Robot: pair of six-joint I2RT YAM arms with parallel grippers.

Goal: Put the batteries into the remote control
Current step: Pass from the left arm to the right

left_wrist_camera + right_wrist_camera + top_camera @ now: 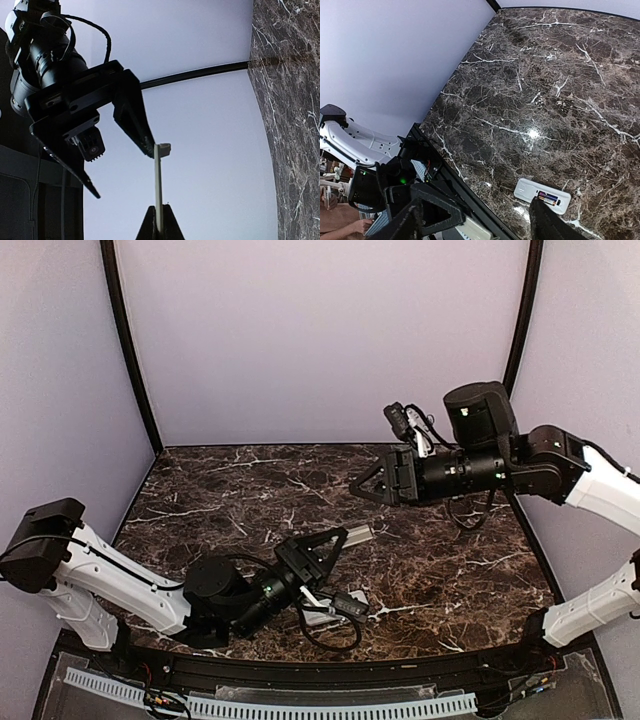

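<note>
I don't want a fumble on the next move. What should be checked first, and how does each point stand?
1. Left gripper shut on the white cover piece: ok.
2. Right gripper jaws open: ok.
3. Remote control flat on the marble table, open back up: ok.
4. Battery seated in the remote: one ok, second cannot tell.
5. Cover piece between the right jaws: cannot tell.

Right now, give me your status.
Left gripper shut on white cover. Right gripper open, raised. Remote control back-up on marble, battery showing inside. Nothing seen in the way.
</note>
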